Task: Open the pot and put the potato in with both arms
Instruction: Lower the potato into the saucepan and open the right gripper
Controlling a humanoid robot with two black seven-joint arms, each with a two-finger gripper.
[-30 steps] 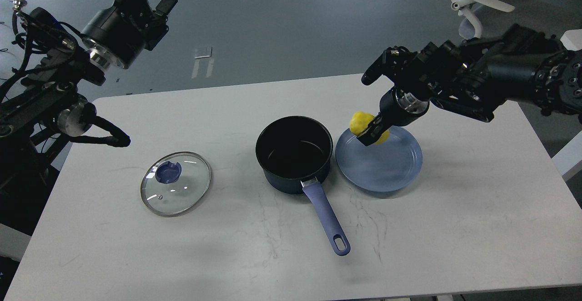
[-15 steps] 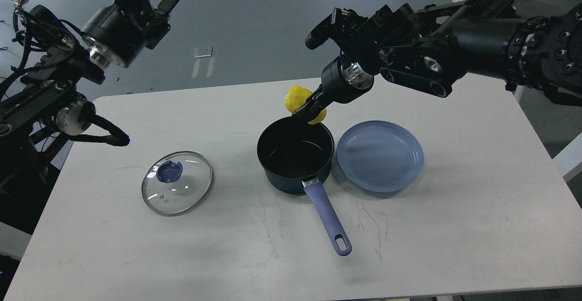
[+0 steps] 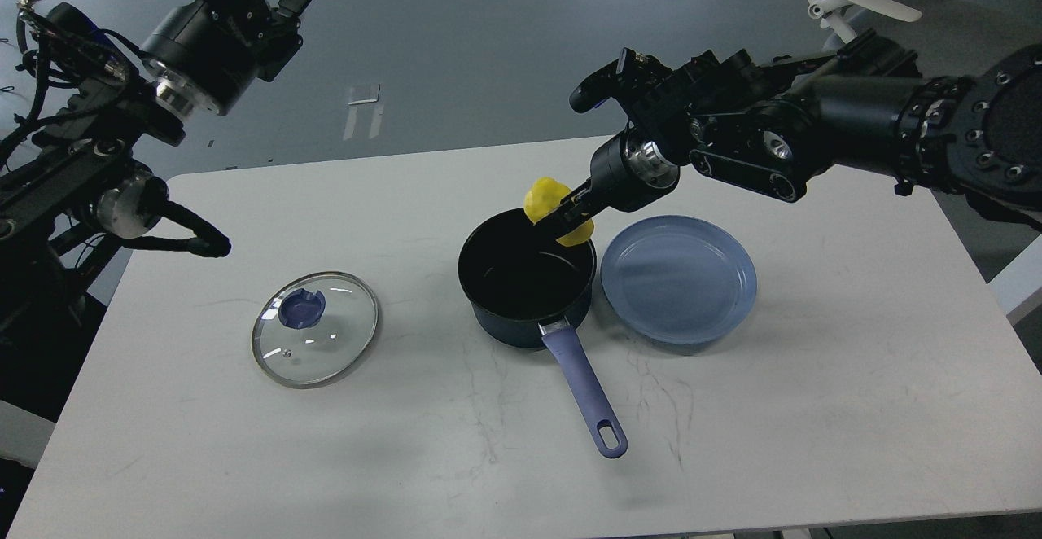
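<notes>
Right gripper (image 3: 563,217): fingers clamped on potato (image 3: 547,201), poised over pot (image 3: 525,278) far rim for dropping.
Left gripper (image 3: 213,246): open, empty, parked clear.
Lid (image 3: 315,327): off, on surface.

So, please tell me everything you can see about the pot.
The pot is a small dark navy saucepan with a black inside, standing upright and uncovered on the white table. Nothing lies inside it that I can see. Its long periwinkle handle, with a hole at the end, points toward the camera. The blue plate sits close on its right; contact is unclear. The right gripper holds the potato above its far rim.
</notes>
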